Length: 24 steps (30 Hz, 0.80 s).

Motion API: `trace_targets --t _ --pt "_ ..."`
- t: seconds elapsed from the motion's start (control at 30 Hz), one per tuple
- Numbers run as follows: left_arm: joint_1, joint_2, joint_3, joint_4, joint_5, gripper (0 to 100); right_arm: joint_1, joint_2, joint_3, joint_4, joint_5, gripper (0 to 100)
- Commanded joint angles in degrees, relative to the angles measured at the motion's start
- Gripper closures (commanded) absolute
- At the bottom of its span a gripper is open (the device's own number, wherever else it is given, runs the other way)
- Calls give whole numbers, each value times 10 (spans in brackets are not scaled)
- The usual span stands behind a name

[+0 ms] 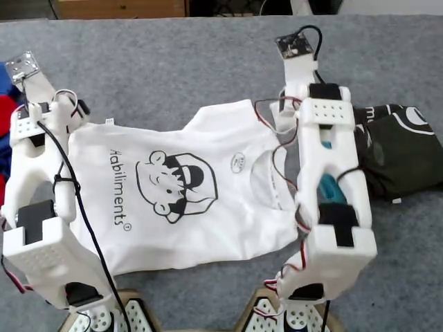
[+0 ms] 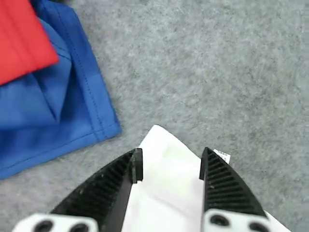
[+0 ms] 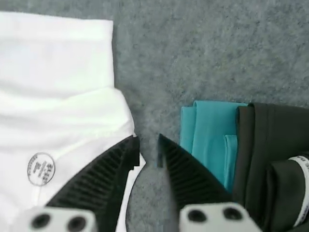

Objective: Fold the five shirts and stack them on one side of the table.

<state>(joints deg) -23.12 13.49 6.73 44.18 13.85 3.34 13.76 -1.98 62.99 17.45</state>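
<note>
A white shirt point(image 1: 173, 200) with a black cartoon print lies flat mid-table, collar toward the right arm point(image 1: 332, 180) and hem toward the left arm point(image 1: 38, 180). My left gripper point(image 2: 170, 163) is open, its fingers straddling a hem corner of the white shirt point(image 2: 166, 188). My right gripper point(image 3: 148, 145) is open by a narrow gap at the edge of the white shirt point(image 3: 58, 106), close to its sleeve and collar, with grey table showing between the tips. Other shirts lie on both sides.
A dark shirt point(image 1: 398, 149) on a teal one point(image 1: 331, 188) lies beside the right arm; they appear as the dark shirt point(image 3: 270, 145) and teal shirt point(image 3: 207, 130) near that gripper. A blue shirt point(image 2: 43, 116) under a red shirt point(image 2: 19, 38) lies at the left edge. Grey felt table point(image 1: 173, 62).
</note>
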Motion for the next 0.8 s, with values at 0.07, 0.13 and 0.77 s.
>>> trace_targets --t 0.07,0.13,0.77 --pt "-24 -4 -26 -4 -5 784 4 99 -175 14 -18 815" --pt "-33 -4 -18 -4 -5 784 2 154 -250 29 -18 815" --pt "-55 -4 -10 -4 -6 787 -90 593 -879 179 13 815"
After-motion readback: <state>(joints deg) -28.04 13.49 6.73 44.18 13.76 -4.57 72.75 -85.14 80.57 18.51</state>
